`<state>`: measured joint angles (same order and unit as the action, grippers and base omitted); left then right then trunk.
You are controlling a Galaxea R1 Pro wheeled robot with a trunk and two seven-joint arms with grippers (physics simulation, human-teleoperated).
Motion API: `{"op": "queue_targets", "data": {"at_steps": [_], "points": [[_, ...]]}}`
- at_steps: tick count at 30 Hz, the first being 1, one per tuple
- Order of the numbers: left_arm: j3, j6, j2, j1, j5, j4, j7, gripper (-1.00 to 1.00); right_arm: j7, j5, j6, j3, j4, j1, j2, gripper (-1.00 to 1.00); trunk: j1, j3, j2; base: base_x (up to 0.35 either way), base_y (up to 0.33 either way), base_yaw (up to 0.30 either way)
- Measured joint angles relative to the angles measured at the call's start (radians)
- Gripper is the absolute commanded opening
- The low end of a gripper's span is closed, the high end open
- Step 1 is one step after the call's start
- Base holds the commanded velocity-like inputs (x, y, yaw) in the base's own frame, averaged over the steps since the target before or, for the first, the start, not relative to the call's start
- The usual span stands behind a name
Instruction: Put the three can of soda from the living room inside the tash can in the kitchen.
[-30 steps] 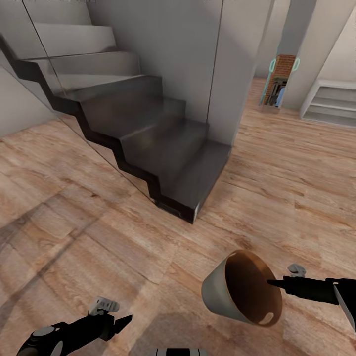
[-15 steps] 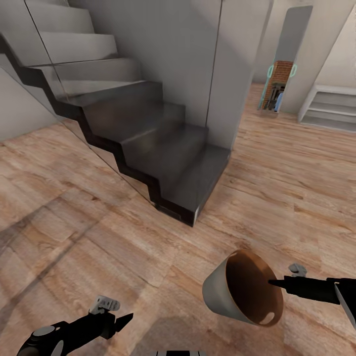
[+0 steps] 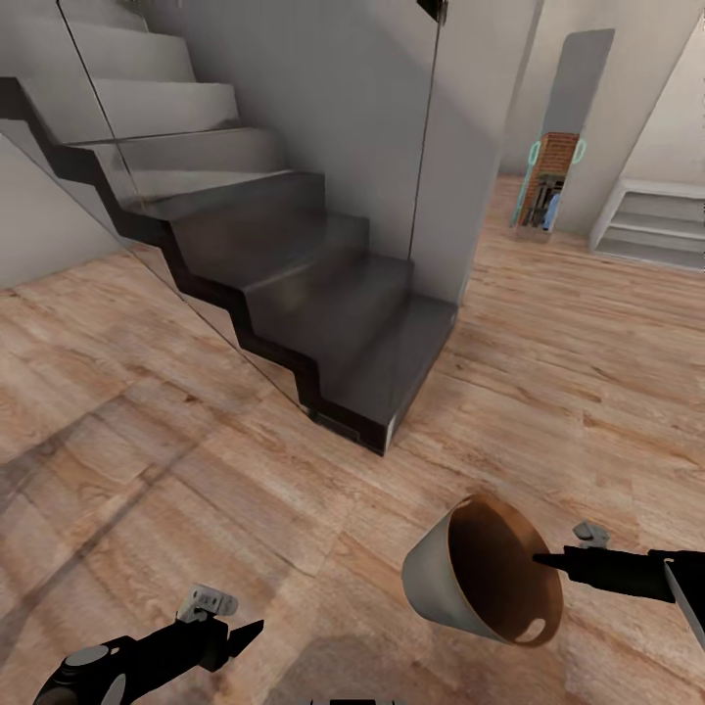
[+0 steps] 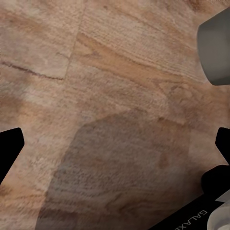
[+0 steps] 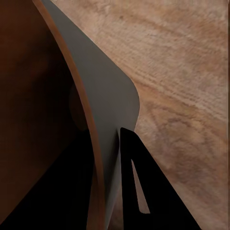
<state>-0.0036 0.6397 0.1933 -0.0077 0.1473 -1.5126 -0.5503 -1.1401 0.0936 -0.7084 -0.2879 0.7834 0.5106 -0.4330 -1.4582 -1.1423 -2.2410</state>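
Wood-plank floor (image 3: 548, 372), staircase (image 3: 323, 294) at eleven o'clock. Right gripper (image 3: 540, 561) pinches the tash can (image 3: 470, 578) rim, mouth tilted toward three o'clock; left gripper (image 3: 250, 632) spread, empty.

Light wood plank floor (image 3: 548, 372) throughout, grain strong, soft shadows at near left. Dark staircase (image 3: 294, 284) climbs up-left with glass side panel against grey wall (image 3: 333, 108). Far right: brick column (image 3: 550, 176) through an opening; low white shelving (image 3: 651, 225) beside it.
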Motion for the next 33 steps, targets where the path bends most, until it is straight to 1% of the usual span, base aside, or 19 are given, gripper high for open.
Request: {"op": "queue_targets", "data": {"at_steps": [2, 13, 16, 19, 33], "points": [[0.0, 0.0, 0.0, 0.0, 0.0, 0.0, 0.001, 1.0, 0.0, 0.0, -0.001, 0.0, 0.0, 0.0, -0.004, -1.0, 0.0, 0.003, 0.0, 0.0, 0.0, -0.07], [0.0, 0.0, 0.0, 0.0, 0.0, 0.0, -0.003, 1.0, -0.002, 0.0, -0.003, 0.0, 0.0, 0.0, -0.007, -1.0, 0.0, 0.021, 0.0, 0.0, 0.0, -0.088], [0.0, 0.0, 0.0, 0.0, 0.0, 0.0, -0.004, 1.0, -0.004, 0.001, -0.002, 0.0, 0.0, 0.0, -0.017, -1.0, 0.0, 0.026, 0.0, 0.0, 0.0, -0.093], [0.0, 0.0, 0.0, 0.0, 0.0, 0.0, -0.005, 1.0, -0.007, -0.003, -0.004, 0.0, 0.0, 0.0, -0.02, -1.0, 0.0, 0.031, 0.0, 0.0, 0.0, -0.093], [-0.001, -0.002, -0.001, 0.0, 0.001, 0.001, -0.008, 1.0, -0.008, -0.002, -0.015, 0.0, 0.0, 0.0, -0.021, -1.0, 0.0, 0.054, 0.0, 0.0, 0.0, -0.093]]}}
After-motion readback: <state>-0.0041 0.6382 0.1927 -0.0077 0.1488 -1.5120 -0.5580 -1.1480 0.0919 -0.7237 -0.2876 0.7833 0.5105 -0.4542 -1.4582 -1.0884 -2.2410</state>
